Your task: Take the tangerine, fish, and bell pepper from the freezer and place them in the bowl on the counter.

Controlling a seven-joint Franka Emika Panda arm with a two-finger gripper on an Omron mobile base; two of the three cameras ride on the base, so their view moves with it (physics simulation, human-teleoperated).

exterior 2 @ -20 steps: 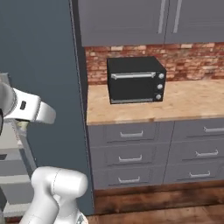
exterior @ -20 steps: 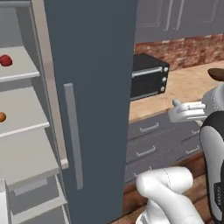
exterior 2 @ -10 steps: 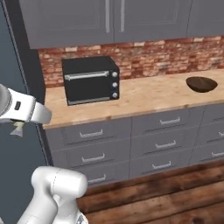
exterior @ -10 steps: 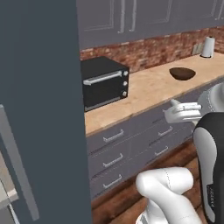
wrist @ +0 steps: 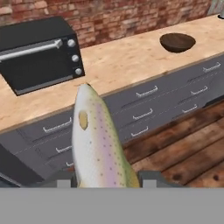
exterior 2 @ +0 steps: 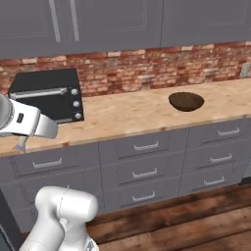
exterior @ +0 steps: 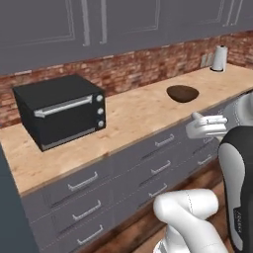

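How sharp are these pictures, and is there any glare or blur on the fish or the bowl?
Hand view: the fish looms large and soft-edged, without glare. Left base view: the bowl is dark and matte and casts little shadow on the counter. Right base view: flat, even rendered light.

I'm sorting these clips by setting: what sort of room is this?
A simulated home kitchen, it seems: a light wood counter over grey drawers, a red brick backsplash, and a black countertop oven. The gripper carries a fish, with a bowl waiting.
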